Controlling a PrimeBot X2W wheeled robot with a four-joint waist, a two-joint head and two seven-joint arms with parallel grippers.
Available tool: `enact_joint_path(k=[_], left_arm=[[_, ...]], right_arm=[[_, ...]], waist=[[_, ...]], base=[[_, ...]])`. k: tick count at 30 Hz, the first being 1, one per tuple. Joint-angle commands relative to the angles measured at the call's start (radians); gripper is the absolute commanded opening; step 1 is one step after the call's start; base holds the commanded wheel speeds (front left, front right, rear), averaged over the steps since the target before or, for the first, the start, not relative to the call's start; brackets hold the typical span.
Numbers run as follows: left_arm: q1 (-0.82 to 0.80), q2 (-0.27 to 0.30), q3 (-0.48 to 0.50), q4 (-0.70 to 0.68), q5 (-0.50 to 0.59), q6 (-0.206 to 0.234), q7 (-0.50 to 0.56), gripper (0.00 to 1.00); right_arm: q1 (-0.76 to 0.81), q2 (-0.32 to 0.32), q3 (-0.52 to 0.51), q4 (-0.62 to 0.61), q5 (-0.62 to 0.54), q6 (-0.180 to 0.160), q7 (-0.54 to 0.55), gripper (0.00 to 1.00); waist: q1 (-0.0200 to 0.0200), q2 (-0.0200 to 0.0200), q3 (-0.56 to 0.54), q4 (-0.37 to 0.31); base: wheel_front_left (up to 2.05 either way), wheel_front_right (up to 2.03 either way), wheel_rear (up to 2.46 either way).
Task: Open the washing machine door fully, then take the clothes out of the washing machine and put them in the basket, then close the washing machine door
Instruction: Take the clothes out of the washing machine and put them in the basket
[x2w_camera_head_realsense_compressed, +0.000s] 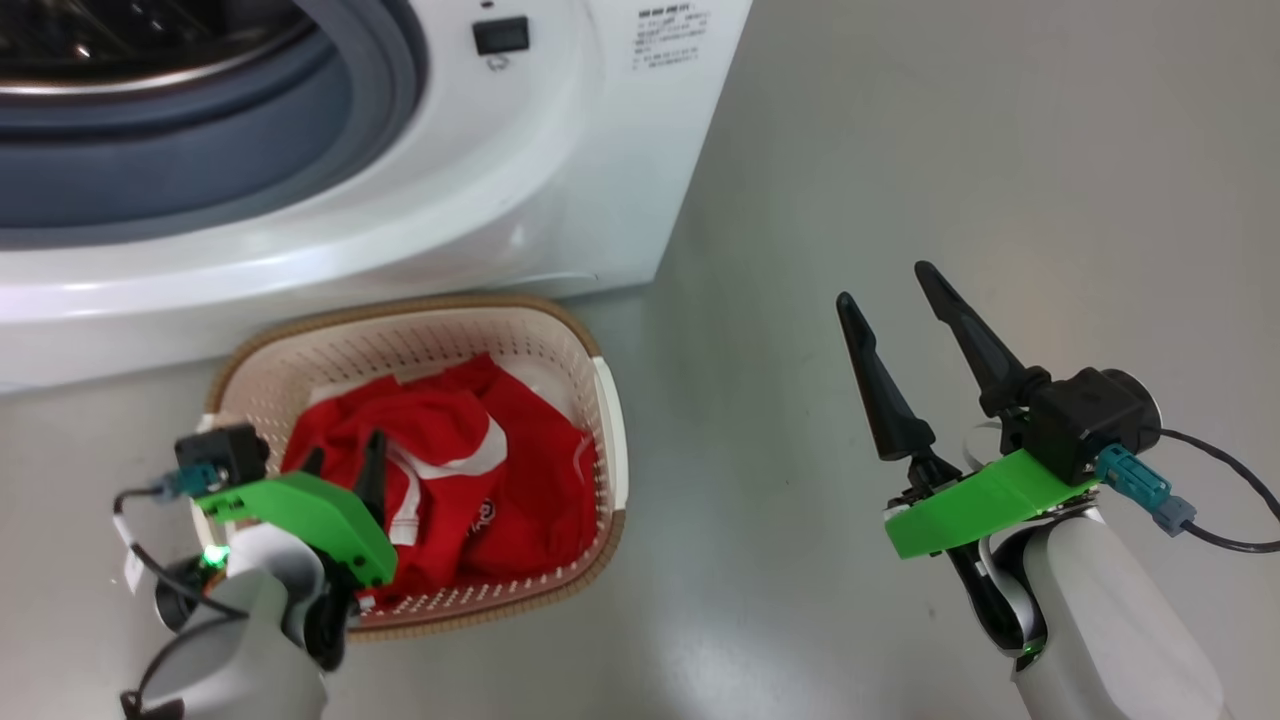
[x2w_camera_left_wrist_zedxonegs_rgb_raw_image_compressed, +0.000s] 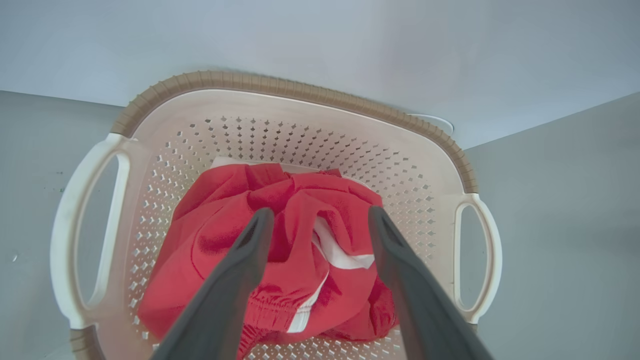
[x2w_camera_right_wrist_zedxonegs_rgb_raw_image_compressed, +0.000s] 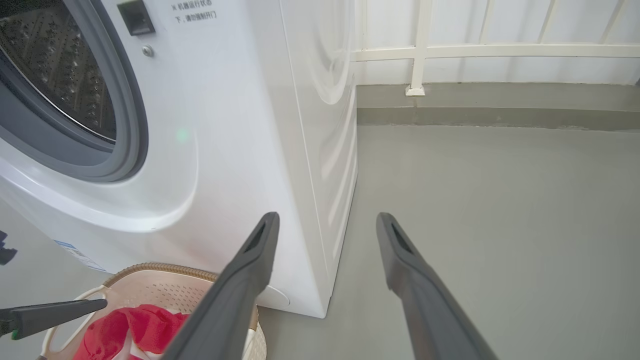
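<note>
The red clothes (x2w_camera_head_realsense_compressed: 470, 470) lie bunched in the cream basket (x2w_camera_head_realsense_compressed: 610, 400), which stands on the floor in front of the white washing machine (x2w_camera_head_realsense_compressed: 420, 200). My left gripper (x2w_camera_head_realsense_compressed: 345, 462) hovers over the basket's near left side. In the left wrist view it (x2w_camera_left_wrist_zedxonegs_rgb_raw_image_compressed: 320, 212) is open, its fingers spread just above the clothes (x2w_camera_left_wrist_zedxonegs_rgb_raw_image_compressed: 225, 240) with nothing between them. My right gripper (x2w_camera_head_realsense_compressed: 885, 284) is open in the air to the right of the basket, and its wrist view (x2w_camera_right_wrist_zedxonegs_rgb_raw_image_compressed: 326, 216) faces the machine's corner (x2w_camera_right_wrist_zedxonegs_rgb_raw_image_compressed: 300, 150). The drum opening (x2w_camera_head_realsense_compressed: 150, 60) is uncovered. The washing machine door is out of view.
Grey floor (x2w_camera_head_realsense_compressed: 1000, 150) stretches to the right of the machine. In the right wrist view a white railing (x2w_camera_right_wrist_zedxonegs_rgb_raw_image_compressed: 420, 50) on a low kerb closes off the back. The basket (x2w_camera_right_wrist_zedxonegs_rgb_raw_image_compressed: 165, 272) sits tight against the machine's front.
</note>
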Motion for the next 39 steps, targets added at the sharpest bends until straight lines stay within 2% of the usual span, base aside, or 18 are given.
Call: enact_joint_path(k=[1, 15, 20, 25, 39], left_arm=[[0.042, 0.031, 0.012, -0.018, -0.010, -0.006, -0.016, 1.00], [0.161, 0.074, -0.031, -0.205, -0.056, -0.006, -0.089, 1.00], [0.211, 0.100, 0.017, -0.324, -0.054, -0.006, -0.091, 1.00], [0.292, 0.120, 0.051, -0.463, 0.010, -0.005, -0.091, 1.00], [0.526, 0.110, 0.205, -0.746, 0.115, 0.012, -0.091, 1.00]], right_arm=[[0.013, 0.007, 0.017, -0.018, -0.002, 0.006, -0.006, 1.00], [0.081, 0.007, -0.015, -0.001, -0.013, 0.006, -0.006, 1.00], [0.106, 0.007, -0.027, -0.002, -0.017, 0.006, -0.006, 1.00], [0.131, 0.007, -0.065, 0.003, -0.021, 0.006, -0.006, 1.00], [0.204, 0.007, -0.093, 0.011, -0.013, 0.006, -0.006, 1.00]], waist=[[0.0000, -0.0001, -0.040, 0.017], [0.0000, -0.0001, -0.192, 0.068], [0.0000, -0.0001, -0.237, 0.081], [0.0000, -0.0001, -0.287, 0.086], [0.0000, -0.0001, -0.410, 0.079]], base=[[0.00, 0.00, 0.00], [0.00, 0.00, 0.00], [0.00, 0.00, 0.00], [0.00, 0.00, 0.00], [0.00, 0.00, 0.00]])
